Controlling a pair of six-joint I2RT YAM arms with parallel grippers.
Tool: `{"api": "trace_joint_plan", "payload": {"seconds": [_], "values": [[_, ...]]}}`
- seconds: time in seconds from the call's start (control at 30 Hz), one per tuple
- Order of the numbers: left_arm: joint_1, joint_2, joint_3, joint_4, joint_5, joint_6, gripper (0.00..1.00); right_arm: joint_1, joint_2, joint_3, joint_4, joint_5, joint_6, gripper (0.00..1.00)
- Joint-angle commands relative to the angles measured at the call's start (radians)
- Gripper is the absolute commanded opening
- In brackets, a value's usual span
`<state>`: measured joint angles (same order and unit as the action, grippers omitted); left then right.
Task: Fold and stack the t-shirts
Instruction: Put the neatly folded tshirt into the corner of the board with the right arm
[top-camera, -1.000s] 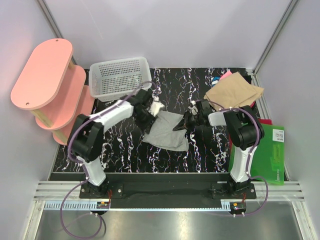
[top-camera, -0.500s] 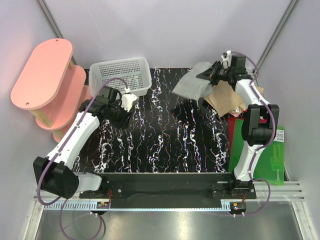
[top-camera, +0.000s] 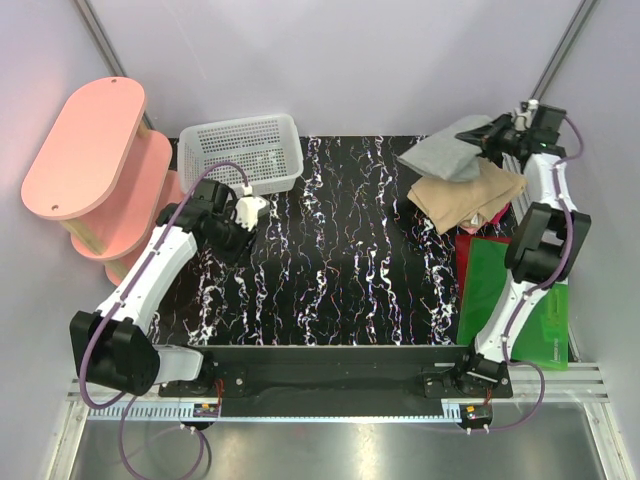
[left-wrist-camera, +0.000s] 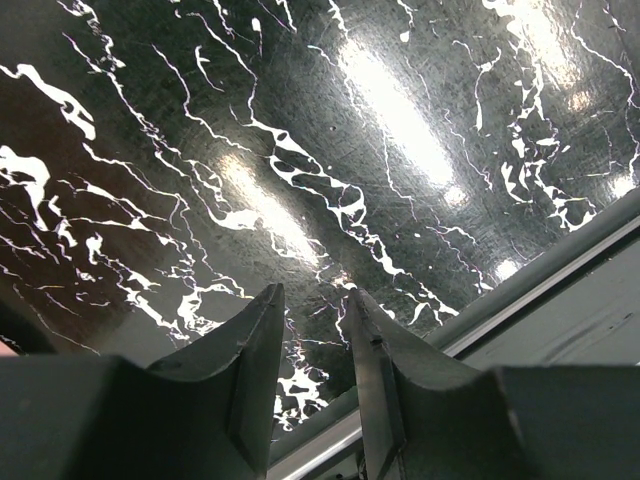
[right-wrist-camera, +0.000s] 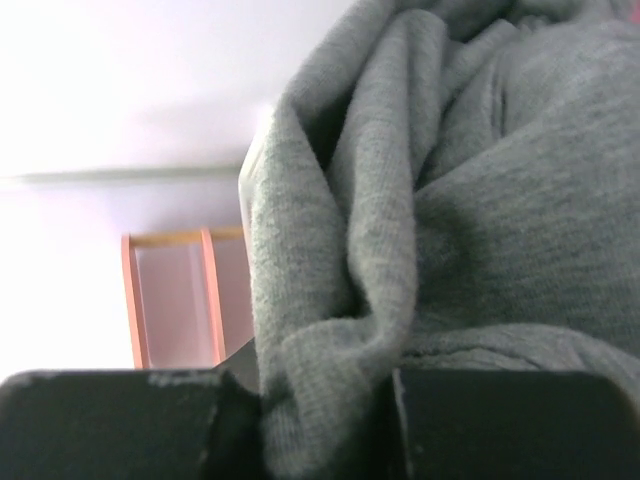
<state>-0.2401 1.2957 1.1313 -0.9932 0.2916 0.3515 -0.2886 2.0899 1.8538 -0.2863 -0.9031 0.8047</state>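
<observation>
Table (top-camera: 340, 300) | 2 shirts (top-camera: 465, 195), perhaps more | right end effector (top-camera: 497, 135) pinches grey shirt (top-camera: 445, 155) | left (left-wrist-camera: 312, 300) parted

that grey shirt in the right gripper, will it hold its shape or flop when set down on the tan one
Likely floppy: the soft light grey knit t-shirt bunches into deep folds where the right gripper pinches it. Probably light, since one pinch carries it all. It may land crumpled on the folded tan t-shirt.
</observation>
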Motion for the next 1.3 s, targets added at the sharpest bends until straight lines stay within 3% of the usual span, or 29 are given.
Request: {"api": "trace_joint_plan", "payload": {"seconds": [0.0, 0.33, 0.6, 0.67, 0.7, 0.77, 0.83, 0.87, 0.93, 1.0, 1.1, 1.27], "values": [[0.007, -0.015, -0.005, 0.016, 0.06, 0.0, 0.36, -0.067, -0.108, -0.062, 0.007, -0.042, 0.014, 0.0], [0.009, -0.033, -0.021, 0.019, 0.066, 0.003, 0.36, -0.145, -0.211, -0.252, -0.025, 0.059, -0.001, 0.0], [0.013, -0.073, -0.044, 0.021, 0.066, 0.01, 0.36, -0.165, -0.238, -0.242, -0.284, 0.438, -0.13, 0.0], [0.015, -0.082, -0.048, 0.021, 0.067, 0.012, 0.36, -0.165, -0.228, -0.225, -0.315, 0.49, -0.143, 0.18], [0.016, -0.084, -0.051, 0.021, 0.069, 0.014, 0.36, -0.165, -0.216, -0.197, -0.361, 0.5, -0.145, 0.33], [0.016, -0.087, -0.05, 0.019, 0.07, 0.012, 0.36, -0.164, -0.171, -0.164, -0.413, 0.518, -0.165, 0.36], [0.016, -0.085, -0.047, 0.019, 0.073, 0.012, 0.36, -0.164, -0.151, -0.125, -0.482, 0.541, -0.182, 0.49], [0.016, -0.087, -0.044, 0.019, 0.075, 0.012, 0.36, -0.164, -0.137, -0.116, -0.499, 0.567, -0.194, 0.69], [0.018, -0.088, -0.042, 0.018, 0.078, 0.009, 0.37, -0.164, -0.131, -0.081, -0.563, 0.613, -0.208, 0.88], [0.018, -0.087, -0.045, 0.018, 0.081, 0.009, 0.37, -0.164, -0.155, -0.061, -0.605, 0.7, -0.219, 1.0], [0.018, -0.087, -0.053, 0.019, 0.081, 0.01, 0.37, -0.164, -0.22, -0.036, -0.645, 0.786, -0.226, 0.99], [0.018, -0.088, -0.059, 0.019, 0.092, 0.007, 0.37, -0.164, -0.333, 0.008, -0.674, 0.741, -0.213, 1.0]]}}
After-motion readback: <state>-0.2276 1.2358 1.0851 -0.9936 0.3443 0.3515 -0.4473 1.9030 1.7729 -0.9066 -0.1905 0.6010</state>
